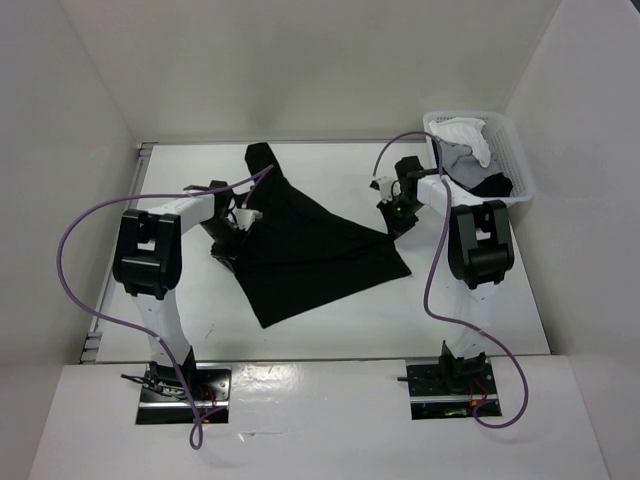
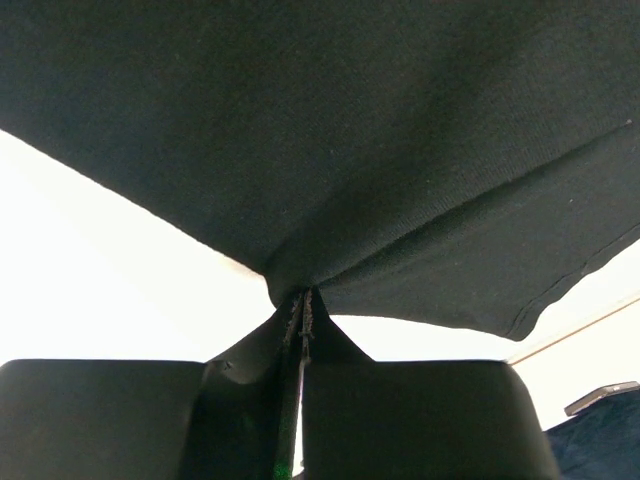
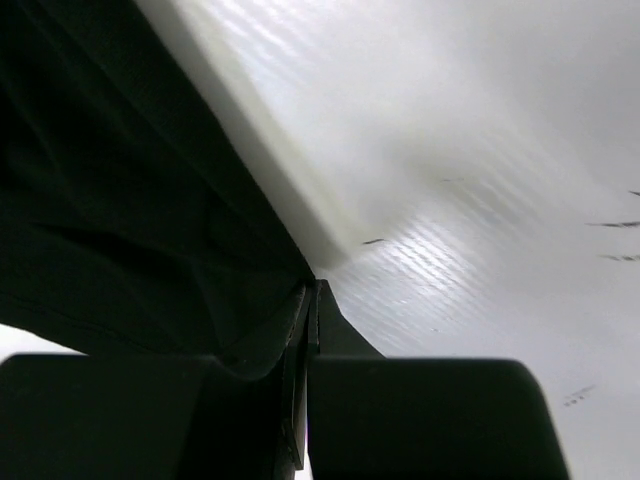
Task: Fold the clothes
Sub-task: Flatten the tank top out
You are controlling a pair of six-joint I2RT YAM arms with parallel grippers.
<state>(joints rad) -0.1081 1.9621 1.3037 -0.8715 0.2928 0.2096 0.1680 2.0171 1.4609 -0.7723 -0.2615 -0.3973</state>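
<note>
The clothes [image 1: 310, 250], a plain black top, lie spread across the middle of the table, with one narrow part reaching toward the back wall. My left gripper [image 1: 238, 232] is at its left edge. In the left wrist view that gripper [image 2: 302, 305] is shut on a pinch of the black fabric [image 2: 350, 150], which fans out above the jaws. My right gripper [image 1: 397, 222] is at the cloth's right corner. In the right wrist view this gripper [image 3: 313, 290] is shut, with the edge of the black cloth [image 3: 120, 200] running into its tips. The cloth looks stretched between the two grippers.
A white basket [image 1: 515, 165] stands at the back right, just behind the right arm, holding a white garment [image 1: 465, 135], a grey one and something dark. White walls close in the table on three sides. Purple cables loop off both arms.
</note>
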